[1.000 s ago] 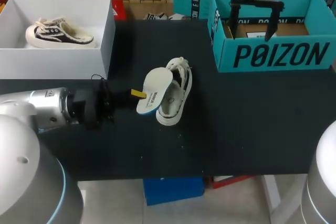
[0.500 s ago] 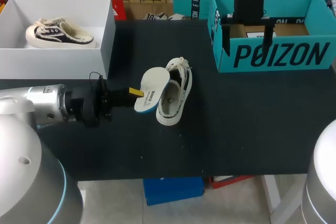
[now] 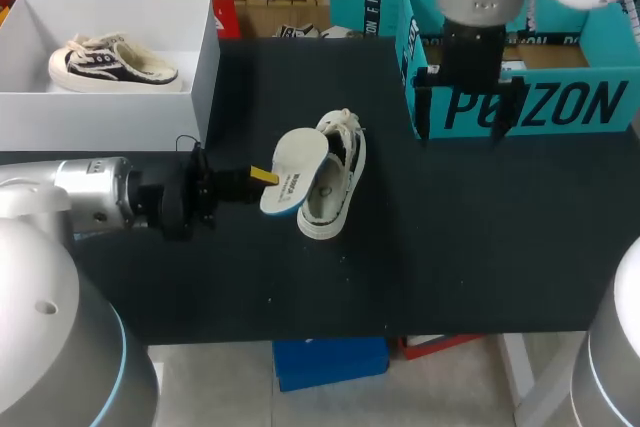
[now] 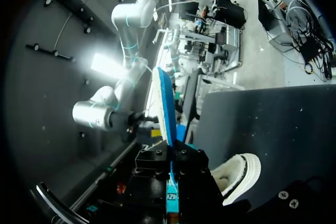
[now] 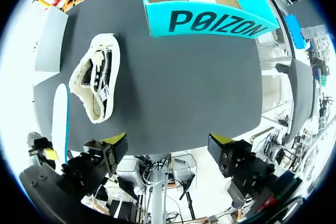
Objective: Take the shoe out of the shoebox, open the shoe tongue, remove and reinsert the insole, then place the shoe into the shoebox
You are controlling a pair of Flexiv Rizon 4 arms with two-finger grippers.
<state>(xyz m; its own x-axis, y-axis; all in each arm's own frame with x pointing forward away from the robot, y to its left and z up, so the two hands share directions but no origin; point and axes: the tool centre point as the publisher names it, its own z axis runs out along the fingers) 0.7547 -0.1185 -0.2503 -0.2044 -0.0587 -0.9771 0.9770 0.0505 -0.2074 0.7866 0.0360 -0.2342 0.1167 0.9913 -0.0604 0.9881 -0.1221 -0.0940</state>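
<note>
The left gripper (image 3: 262,178) was clamped on the heel end of the insole (image 3: 295,169), one finger on each face. The left wrist view showed this best: the insole (image 4: 164,103) stood on edge between the fingers of the left gripper (image 4: 171,174), its blue underside edge rising straight ahead of them, with the rim of the shoe (image 4: 239,174) beside and under the gripper. The head view showed instead the pale top face, held tilted above the table (image 3: 480,247) at the shoe's (image 3: 330,202) nine o'clock and overlapping its near rim. The shoe stood on its sole near the table's middle, outside either box.

The right gripper (image 3: 460,130) hung with its fingers wide apart and nothing between them, in front of the teal shoebox (image 3: 560,107) at the shoe's two o'clock. Its own camera looked down past the right gripper (image 5: 167,142) on the whole table (image 5: 199,87), with the shoe (image 5: 97,85), the insole (image 5: 59,116) beside it and the teal shoebox (image 5: 210,22) ahead.

The teal box carried large dark lettering across its front wall (partly hidden by the right fingers in the head view). The insole's top bore small print, too fine to make out.

A white box (image 3: 110,107) at the shoe's ten o'clock held a second shoe (image 3: 110,62). Bare dark tabletop stretched from the shoe toward four o'clock, up to the near edge.
</note>
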